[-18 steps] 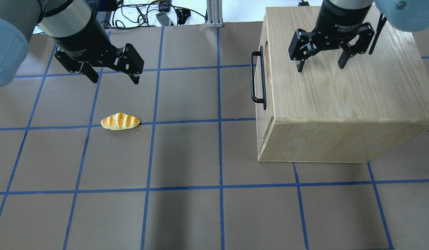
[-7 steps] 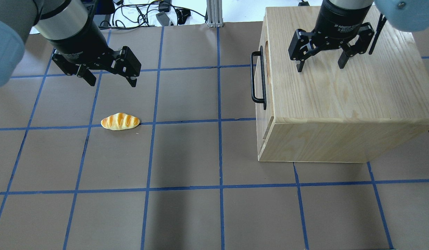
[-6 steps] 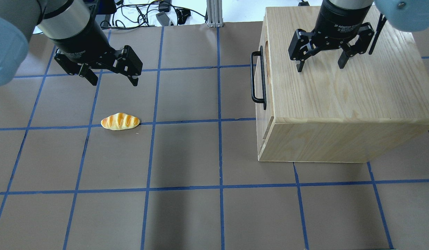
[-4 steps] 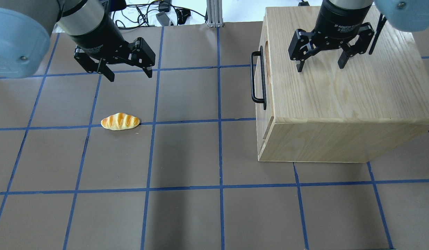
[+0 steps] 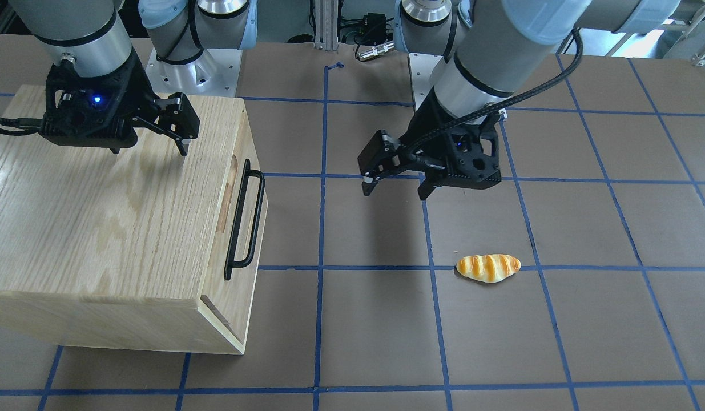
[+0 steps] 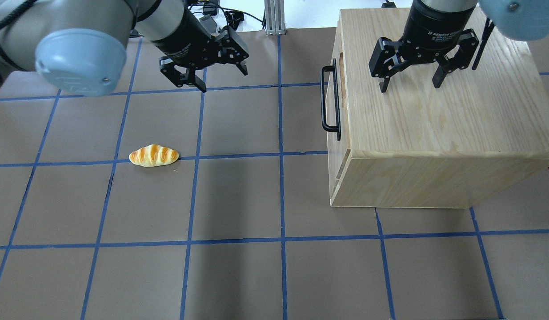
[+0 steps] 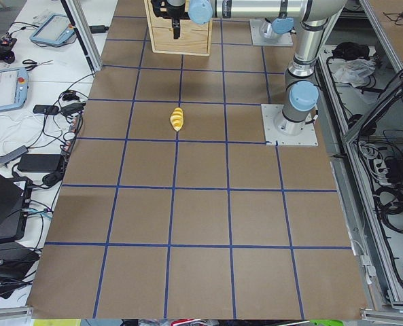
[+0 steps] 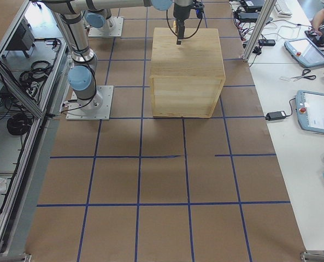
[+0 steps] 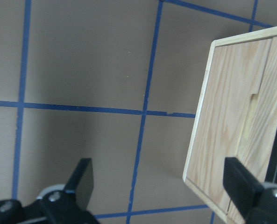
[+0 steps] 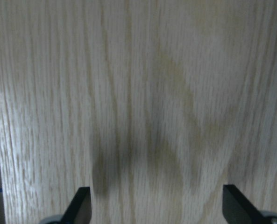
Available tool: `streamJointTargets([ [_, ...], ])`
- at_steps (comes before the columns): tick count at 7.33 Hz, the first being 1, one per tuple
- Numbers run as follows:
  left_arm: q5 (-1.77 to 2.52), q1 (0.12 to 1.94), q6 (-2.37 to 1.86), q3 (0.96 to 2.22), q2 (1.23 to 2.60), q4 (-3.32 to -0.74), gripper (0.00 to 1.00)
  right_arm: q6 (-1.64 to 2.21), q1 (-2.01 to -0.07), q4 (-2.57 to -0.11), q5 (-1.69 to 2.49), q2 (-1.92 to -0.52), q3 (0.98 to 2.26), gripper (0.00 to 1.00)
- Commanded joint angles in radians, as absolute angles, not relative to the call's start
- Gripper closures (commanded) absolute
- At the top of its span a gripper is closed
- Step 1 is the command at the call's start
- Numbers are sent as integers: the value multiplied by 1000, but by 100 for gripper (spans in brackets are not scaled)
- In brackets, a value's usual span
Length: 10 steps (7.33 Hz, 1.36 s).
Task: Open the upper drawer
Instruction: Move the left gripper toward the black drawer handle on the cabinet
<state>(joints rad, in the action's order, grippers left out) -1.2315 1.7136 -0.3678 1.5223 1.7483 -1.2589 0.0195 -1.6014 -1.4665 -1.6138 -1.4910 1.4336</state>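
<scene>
The upper drawer (image 6: 335,102) is shut in the oak cabinet (image 6: 434,115), its black bar handle (image 6: 330,100) facing the table's middle. In the front view the drawer front (image 5: 221,251) and handle (image 5: 246,220) show too. My left gripper (image 6: 224,79) (image 5: 395,191) is open and empty, above the table, left of the handle and well apart from it. Its wrist view shows the cabinet's front (image 9: 227,116) at the right. My right gripper (image 6: 410,86) (image 5: 149,149) is open and empty just above the cabinet top (image 10: 138,93).
A toy bread roll (image 6: 154,155) (image 5: 488,268) lies on the brown table (image 6: 238,200) left of centre, marked with blue tape squares. Cables (image 6: 198,15) lie beyond the far edge. The cabinet also shows in the side views (image 8: 186,65) (image 7: 181,34).
My left gripper has moved right, toward the cabinet, and a little toward the far edge. The right gripper, drawer and bread roll have not moved.
</scene>
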Motion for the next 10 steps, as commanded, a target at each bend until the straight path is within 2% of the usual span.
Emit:
streamJointTargets([
  [1, -1063, 1762, -511, 1523, 1833, -1160, 0, 18, -1600, -1466, -1614, -1491, 1433, 0],
  [10, -1048, 1867, -525, 1525, 1930, -1111, 0, 20, -1601, -1466, -1614, -1491, 1434, 0],
])
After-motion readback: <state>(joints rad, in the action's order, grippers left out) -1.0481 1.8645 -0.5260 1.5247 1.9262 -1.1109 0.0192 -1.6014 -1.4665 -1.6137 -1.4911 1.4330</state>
